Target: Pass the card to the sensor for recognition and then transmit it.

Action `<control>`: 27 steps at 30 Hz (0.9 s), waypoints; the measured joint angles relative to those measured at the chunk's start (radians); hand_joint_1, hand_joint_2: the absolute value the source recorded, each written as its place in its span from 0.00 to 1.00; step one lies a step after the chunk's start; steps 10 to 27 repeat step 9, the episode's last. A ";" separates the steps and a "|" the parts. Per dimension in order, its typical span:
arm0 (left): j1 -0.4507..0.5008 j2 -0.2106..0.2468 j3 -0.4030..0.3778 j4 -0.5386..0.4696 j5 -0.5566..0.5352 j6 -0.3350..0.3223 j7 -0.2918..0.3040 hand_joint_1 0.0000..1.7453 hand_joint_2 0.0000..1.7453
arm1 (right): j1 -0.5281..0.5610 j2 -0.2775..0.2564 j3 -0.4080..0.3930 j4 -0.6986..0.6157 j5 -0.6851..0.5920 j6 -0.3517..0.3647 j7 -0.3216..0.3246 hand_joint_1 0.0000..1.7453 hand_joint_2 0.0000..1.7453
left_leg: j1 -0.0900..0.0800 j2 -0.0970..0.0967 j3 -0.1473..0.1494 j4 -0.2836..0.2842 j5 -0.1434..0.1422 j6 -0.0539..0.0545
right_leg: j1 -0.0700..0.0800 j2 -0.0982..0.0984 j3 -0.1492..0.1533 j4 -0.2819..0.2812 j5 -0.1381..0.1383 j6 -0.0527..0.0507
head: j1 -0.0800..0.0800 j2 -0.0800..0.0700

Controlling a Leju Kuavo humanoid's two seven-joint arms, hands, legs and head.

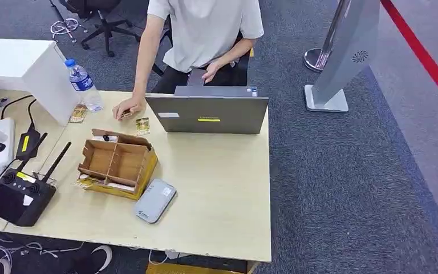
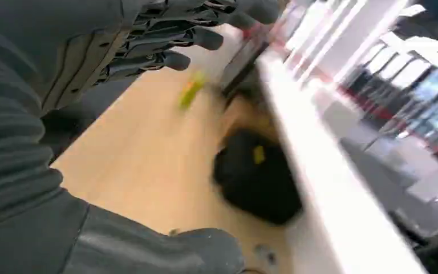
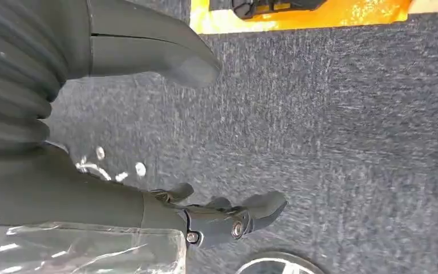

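In the head view a small yellow-patterned card (image 1: 142, 125) lies on the light wooden table (image 1: 222, 188) to the left of the laptop. A person's hand (image 1: 128, 107) rests on another card beside it. The grey rounded sensor pad (image 1: 155, 200) lies near the table's front edge, next to an open cardboard box (image 1: 117, 162). My left hand (image 2: 63, 103) swings fast in a blurred left wrist view, fingers (image 2: 171, 40) apart and holding nothing. My right hand (image 3: 91, 194) hangs above dark carpet, its thumb (image 3: 165, 57) and fingers spread, nothing in it.
A grey laptop (image 1: 207, 114) stands at the table's back, with a person seated behind it. A black controller (image 1: 18, 197) with antennas, a power strip (image 1: 3, 140), a water bottle (image 1: 84, 85) and a white box (image 1: 20, 65) stand on the left. A grey stand (image 1: 342, 57) rises on the carpet at right.
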 joint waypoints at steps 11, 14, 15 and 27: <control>0.509 -0.072 0.753 0.171 0.641 -0.147 0.012 0.00 0.00 | 0.006 -0.032 -0.015 0.005 0.003 0.014 0.000 0.00 1.00 | -0.001 -0.014 0.006 0.000 -0.008 0.005 | 0.000 -0.013 0.012 -0.005 -0.012 0.006 | -0.002 0.000; 0.509 -0.072 0.753 0.171 0.641 -0.147 0.012 0.00 0.00 | 0.006 -0.032 -0.015 0.005 0.003 0.014 0.000 0.00 1.00 | -0.001 -0.014 0.006 0.000 -0.008 0.005 | 0.000 -0.013 0.012 -0.005 -0.012 0.006 | -0.002 0.000; 0.509 -0.072 0.753 0.171 0.641 -0.147 0.012 0.00 0.00 | 0.006 -0.032 -0.015 0.005 0.003 0.014 0.000 0.00 1.00 | -0.001 -0.014 0.006 0.000 -0.008 0.005 | 0.000 -0.013 0.012 -0.005 -0.012 0.006 | -0.002 0.000; 0.509 -0.072 0.753 0.171 0.641 -0.147 0.012 0.00 0.00 | 0.006 -0.032 -0.015 0.005 0.003 0.014 0.000 0.00 1.00 | -0.001 -0.014 0.006 0.000 -0.008 0.005 | 0.000 -0.013 0.012 -0.005 -0.012 0.006 | -0.002 0.000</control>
